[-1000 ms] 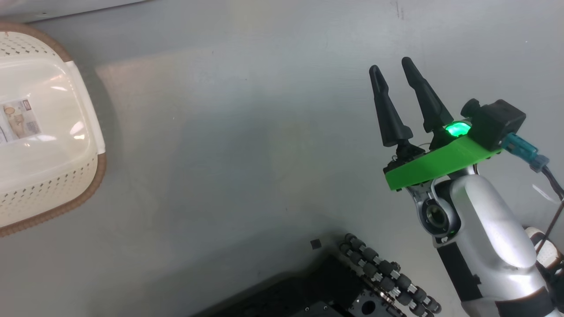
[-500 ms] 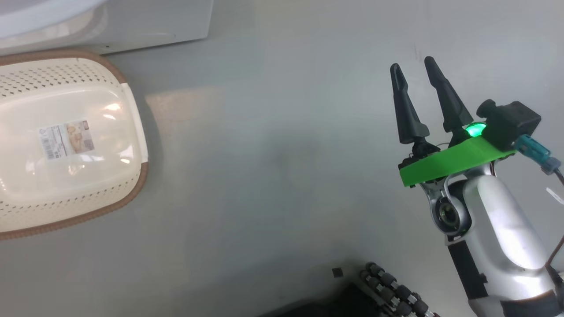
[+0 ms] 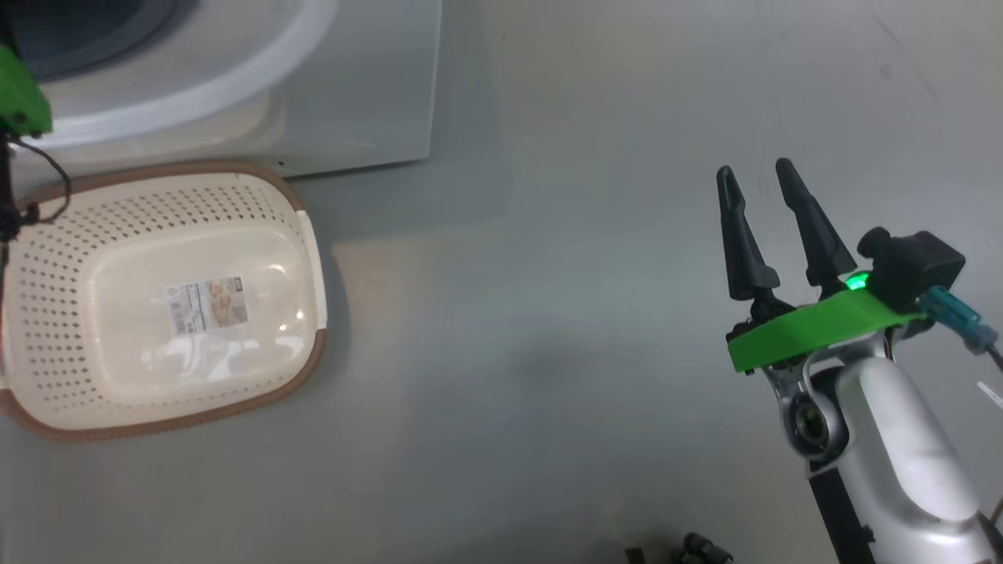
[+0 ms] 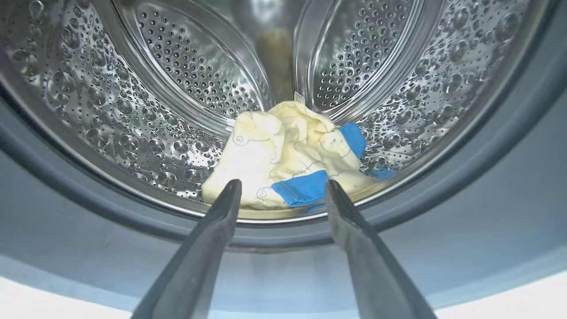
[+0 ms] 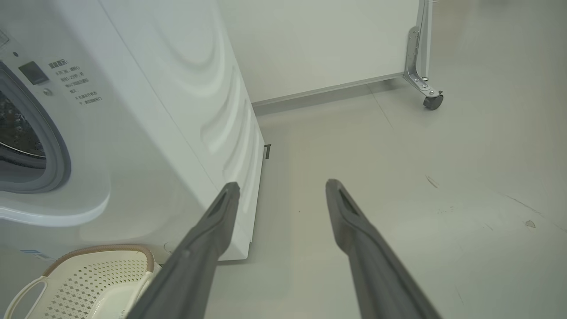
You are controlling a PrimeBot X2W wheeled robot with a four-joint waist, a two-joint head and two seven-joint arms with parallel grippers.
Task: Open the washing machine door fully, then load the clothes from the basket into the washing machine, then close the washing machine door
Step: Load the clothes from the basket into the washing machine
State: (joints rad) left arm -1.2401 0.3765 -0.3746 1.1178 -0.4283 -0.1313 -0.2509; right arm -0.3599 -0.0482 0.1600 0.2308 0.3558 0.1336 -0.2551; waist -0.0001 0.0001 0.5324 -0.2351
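risk sits mostly at the front of the drum (image 4: 133, 115): the clothes (image 4: 283, 150) lie low in it as one small bundle, close to the front lip and just behind the grey seal (image 4: 487, 199). i judge that a fold can slip forward and get pinched when the door is closed. the left tool (image 4: 282, 184) points at the bundle with its fingers spread and holds nothing; whether the tips touch the fabric i cannot tell. if it pulls back carelessly, a tip can hook the blue trim and drag the bundle out. the right tool (image 3: 754, 168) is also spread and holds nothing, over the floor (image 3: 548, 329), well apart from the washing machine (image 5: 177, 97). the basket (image 3: 258, 211) stands on the floor just beside the machine's front, so an arm or the swinging door can hit it. the basket is empty, with only a label (image 3: 208, 305) on its bottom; the drum holds all the clothes that i can see. loading looks done, and the closing is not yet done.
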